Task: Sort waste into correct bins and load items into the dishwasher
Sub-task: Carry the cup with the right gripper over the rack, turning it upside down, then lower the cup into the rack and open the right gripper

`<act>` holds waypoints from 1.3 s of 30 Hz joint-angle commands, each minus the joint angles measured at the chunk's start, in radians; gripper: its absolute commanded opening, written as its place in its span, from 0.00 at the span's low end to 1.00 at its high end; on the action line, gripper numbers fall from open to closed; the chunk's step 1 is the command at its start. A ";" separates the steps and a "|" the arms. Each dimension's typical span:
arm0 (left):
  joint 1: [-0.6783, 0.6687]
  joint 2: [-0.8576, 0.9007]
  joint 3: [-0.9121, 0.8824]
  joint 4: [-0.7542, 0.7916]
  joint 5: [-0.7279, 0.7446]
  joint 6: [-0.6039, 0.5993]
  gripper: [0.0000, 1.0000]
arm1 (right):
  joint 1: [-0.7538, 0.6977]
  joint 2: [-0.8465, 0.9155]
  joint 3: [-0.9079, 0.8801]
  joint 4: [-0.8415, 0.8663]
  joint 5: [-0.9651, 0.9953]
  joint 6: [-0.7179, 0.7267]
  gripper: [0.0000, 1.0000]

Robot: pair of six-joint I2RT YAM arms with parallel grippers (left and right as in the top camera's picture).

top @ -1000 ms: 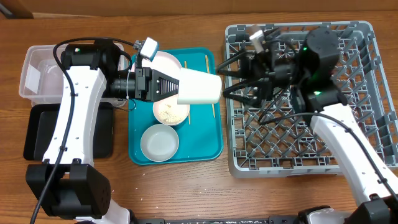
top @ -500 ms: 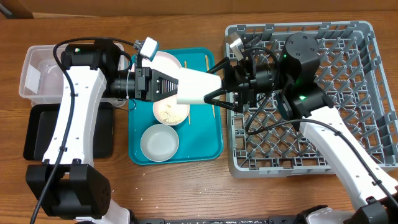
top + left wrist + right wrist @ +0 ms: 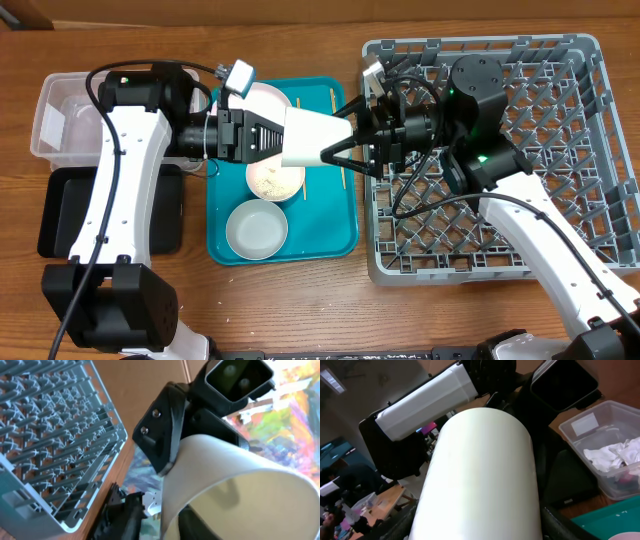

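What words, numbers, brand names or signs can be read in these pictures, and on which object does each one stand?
No text can be read in any view.
White label on the clear tub: looks blank, or its print is too small to read.
Crumpled paper in the tub: reddish marks, too blurred to read.
White cup: plain, no print.

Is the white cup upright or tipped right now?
Tipped on its side. The white cup lies horizontal in the air above the teal tray, between the left gripper and the right gripper.
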 commanded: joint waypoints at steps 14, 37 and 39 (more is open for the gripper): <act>-0.008 -0.014 0.015 0.149 -0.557 -0.082 0.59 | -0.169 -0.016 0.014 -0.638 0.385 -0.148 0.56; -0.008 -0.012 0.014 0.378 -1.069 -0.473 0.57 | 0.032 -0.062 0.224 -1.671 1.289 -0.014 0.57; -0.008 -0.012 0.014 0.378 -1.071 -0.473 0.57 | 0.064 -0.037 0.224 -1.696 1.308 0.013 0.57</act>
